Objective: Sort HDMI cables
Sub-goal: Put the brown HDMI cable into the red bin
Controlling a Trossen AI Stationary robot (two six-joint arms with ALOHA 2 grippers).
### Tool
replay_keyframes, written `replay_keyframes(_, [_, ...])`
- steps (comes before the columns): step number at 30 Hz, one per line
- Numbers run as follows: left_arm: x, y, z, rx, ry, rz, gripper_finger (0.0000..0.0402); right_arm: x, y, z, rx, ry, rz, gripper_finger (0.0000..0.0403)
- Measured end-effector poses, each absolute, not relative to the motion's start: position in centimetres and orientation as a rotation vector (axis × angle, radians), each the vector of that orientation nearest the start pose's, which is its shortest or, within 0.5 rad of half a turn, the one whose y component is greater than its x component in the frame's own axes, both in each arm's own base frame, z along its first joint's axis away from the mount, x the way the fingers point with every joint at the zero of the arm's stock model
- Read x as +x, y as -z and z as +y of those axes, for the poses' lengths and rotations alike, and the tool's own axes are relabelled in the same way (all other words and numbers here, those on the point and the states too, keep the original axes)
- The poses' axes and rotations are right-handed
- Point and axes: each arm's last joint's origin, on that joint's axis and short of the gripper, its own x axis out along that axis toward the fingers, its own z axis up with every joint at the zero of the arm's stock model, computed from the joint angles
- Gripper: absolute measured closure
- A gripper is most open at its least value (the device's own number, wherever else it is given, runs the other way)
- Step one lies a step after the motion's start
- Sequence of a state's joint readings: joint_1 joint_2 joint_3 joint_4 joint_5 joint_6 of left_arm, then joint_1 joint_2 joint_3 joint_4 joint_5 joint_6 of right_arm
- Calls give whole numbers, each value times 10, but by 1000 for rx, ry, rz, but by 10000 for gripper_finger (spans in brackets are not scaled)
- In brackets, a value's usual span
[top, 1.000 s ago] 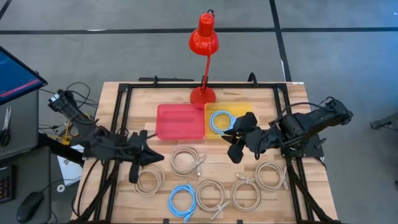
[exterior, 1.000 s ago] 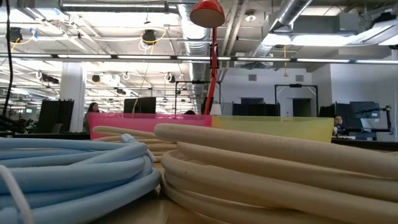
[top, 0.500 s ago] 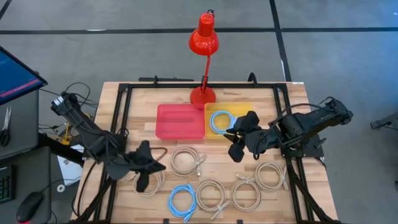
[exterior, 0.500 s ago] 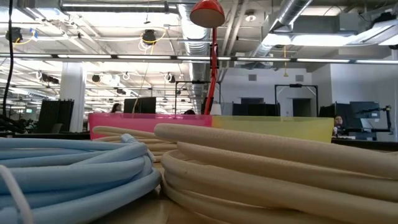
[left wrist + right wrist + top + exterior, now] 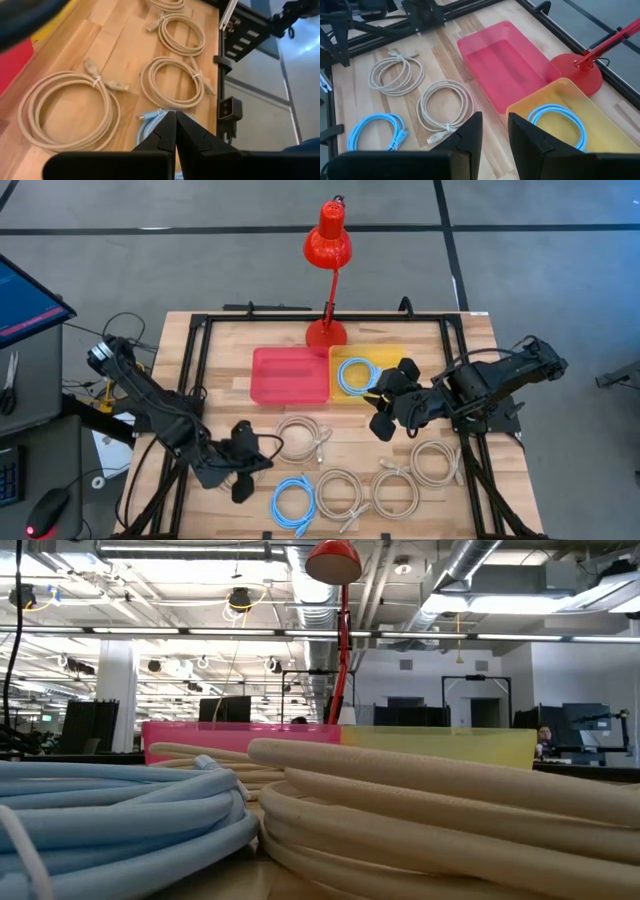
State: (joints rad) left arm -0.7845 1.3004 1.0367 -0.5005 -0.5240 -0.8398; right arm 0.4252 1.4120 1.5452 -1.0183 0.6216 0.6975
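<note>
Right now the left gripper (image 5: 262, 463) hangs low over the lower left part of the table (image 5: 480, 340). Its two fingers (image 5: 167, 132) are pressed tight together and hold nothing. In the left wrist view, a blue coil (image 5: 150, 121) peeks out just past the fingertips.

Seen from above, that blue coil (image 5: 293, 502) lies near the bottom edge of the table, just right of the left gripper. A cream coil (image 5: 301, 438) lies above it, in the middle of the table. Three more cream coils sit in the lower right: a low middle coil (image 5: 340, 492), a low right coil (image 5: 396, 493) and a far right coil (image 5: 435, 462). The low middle coil and the low right coil touch each other. All of these HDMI cables lie flat on the wood.

One more cable, the second blue coil (image 5: 355, 375), lies inside the yellow tray (image 5: 395, 352). The pink tray (image 5: 290, 375) sits right beside the yellow one, on its left, and no cable shows in it. A red lamp (image 5: 327, 240) stands just behind the two trays.

The right gripper (image 5: 372, 402) is at the front edge of the yellow tray, right of the middle. Its fingers (image 5: 470, 135) stand a little apart, with a small gap between them and nothing in it.

From the low view, the blue coil (image 5: 100, 810) and a cream coil fill the bottom of the picture.
</note>
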Motion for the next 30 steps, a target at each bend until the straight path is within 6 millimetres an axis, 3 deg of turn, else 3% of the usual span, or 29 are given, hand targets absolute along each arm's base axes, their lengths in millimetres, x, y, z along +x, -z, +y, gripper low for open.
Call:
replay_keyframes(8, [214,-270,-180,-169,-34,700,363,254,-385,97,226,417,665,317])
replay_keyframes(16, [237,-253,-156,70,-91,782,297,254,-385,97,227,416,665,317])
replay_keyframes(23, [249,-241,-138,13,-55,918,257,254,-385,98,245,379,689,317])
replay_keyframes(30, [243,-212,-126,-3,-37,1035,219,254,-385,98,249,374,693,317])
